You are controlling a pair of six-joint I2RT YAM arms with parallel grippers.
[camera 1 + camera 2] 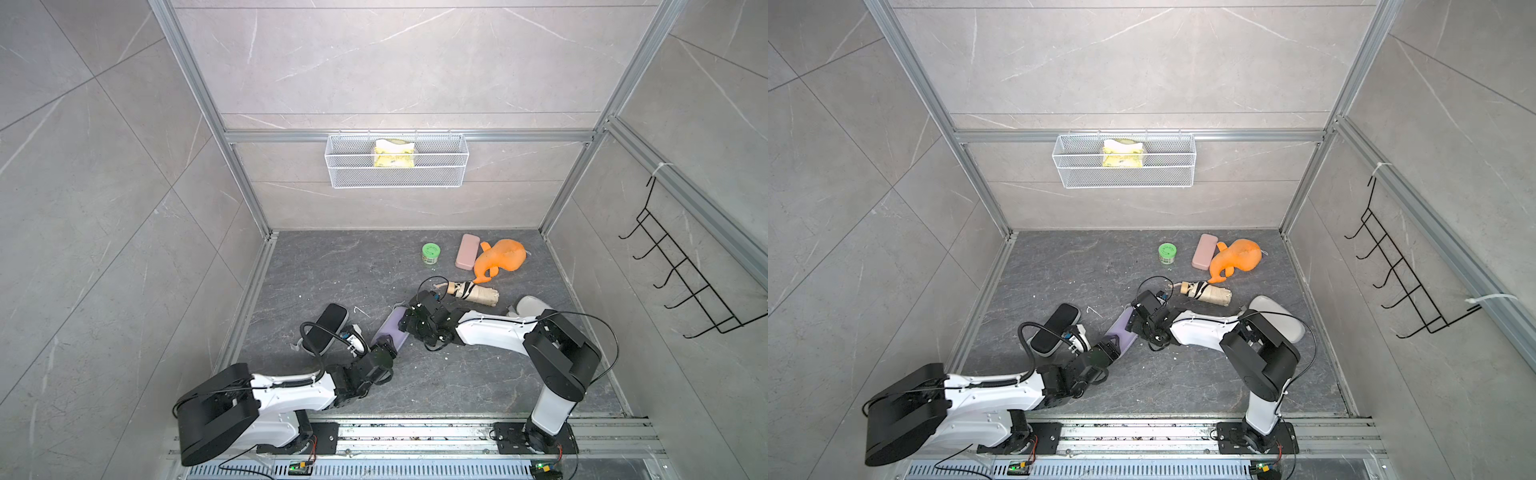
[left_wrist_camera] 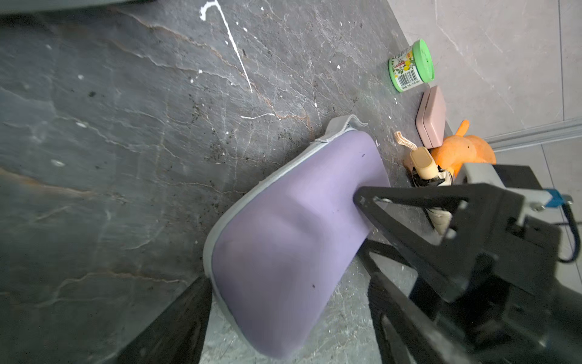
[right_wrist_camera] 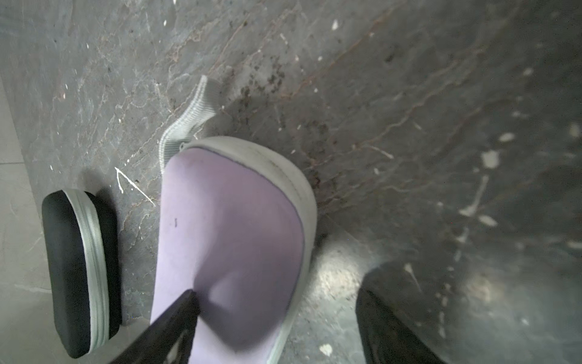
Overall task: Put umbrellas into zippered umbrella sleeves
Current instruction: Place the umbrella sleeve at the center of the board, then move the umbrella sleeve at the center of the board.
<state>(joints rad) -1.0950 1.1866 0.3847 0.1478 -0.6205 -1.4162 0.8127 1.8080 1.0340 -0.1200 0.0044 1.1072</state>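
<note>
I am watching the left gripper (image 2: 286, 283) straddling the lilac sleeve (image 2: 293, 205), fingers spread, lower centre | right gripper (image 3: 277, 290) hovering spread-fingered over its upper end

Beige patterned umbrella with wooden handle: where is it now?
In both top views, the beige umbrella lies on the dark floor, right of centre, beside the orange plush toy.

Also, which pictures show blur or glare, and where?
Right wrist view: the floor is smeared far from the lilac sleeve, with a glare patch beside it. Left wrist view: the green jar is sharp. In both top views the back wall glares above the wire basket.
</note>
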